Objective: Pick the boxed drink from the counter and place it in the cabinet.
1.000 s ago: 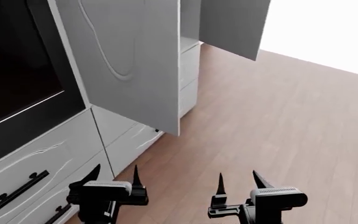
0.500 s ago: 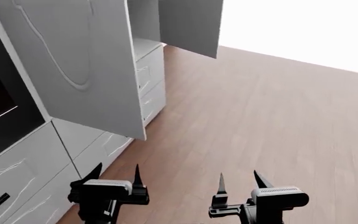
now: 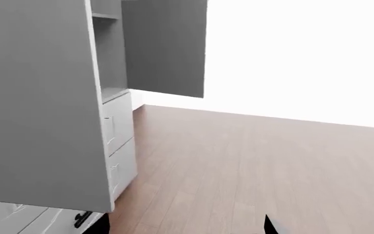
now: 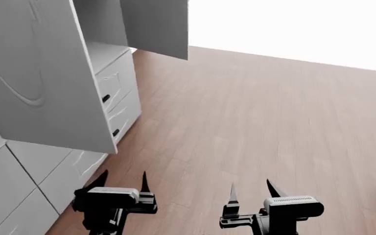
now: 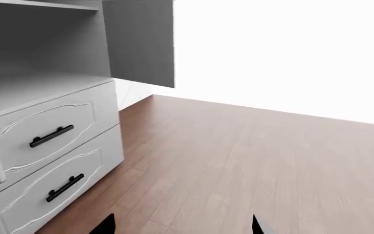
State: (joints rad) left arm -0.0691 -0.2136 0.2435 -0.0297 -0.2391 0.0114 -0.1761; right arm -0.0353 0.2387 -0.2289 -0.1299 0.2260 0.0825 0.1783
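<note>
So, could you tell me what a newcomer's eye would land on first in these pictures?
Probably the pale cabinet at the left of the head view, both doors swung wide open and its bare shelf sitting above two drawers with black bar handles. Next, the two black tools, left tool and right tool, both open and empty over the wooden floor.

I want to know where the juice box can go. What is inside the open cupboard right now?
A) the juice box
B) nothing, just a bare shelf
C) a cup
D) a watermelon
B: in the right wrist view the cabinet stands open and its shelf above the two drawers is bare; no boxed drink shows in any view.
</note>
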